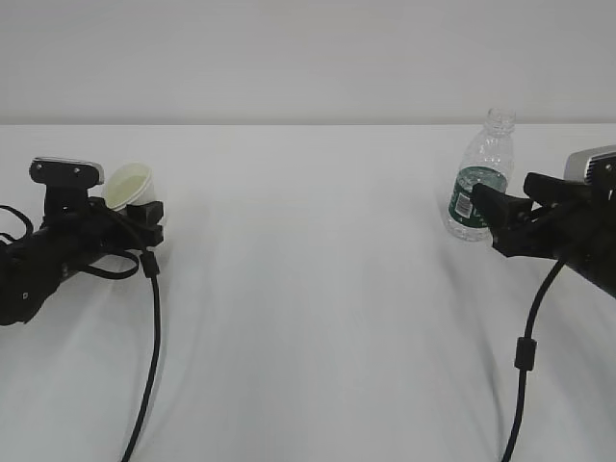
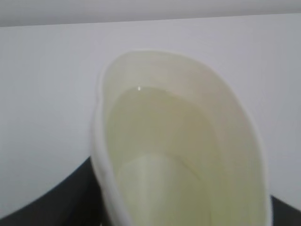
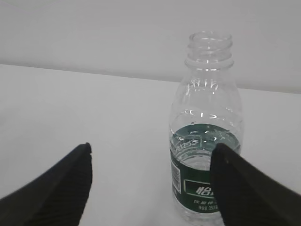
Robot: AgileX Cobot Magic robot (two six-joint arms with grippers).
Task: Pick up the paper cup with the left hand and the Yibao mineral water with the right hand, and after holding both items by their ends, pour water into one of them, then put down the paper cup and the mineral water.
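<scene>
Your left hand (image 1: 149, 217) appears clamped on the tilted paper cup (image 1: 128, 185) at the table's left, while your right hand (image 1: 486, 207) stands wide beside the upright Yibao mineral water (image 1: 478, 183), placed for grasping.

Count: 1 paper cup (image 1: 129, 185), 1 Yibao mineral water (image 1: 478, 180) btl, uncapped. 2 black arms: left hand (image 1: 144, 214), right hand (image 1: 493, 210). 1 white counter (image 1: 318, 289). 2 dangling cables (image 1: 149, 366).
</scene>
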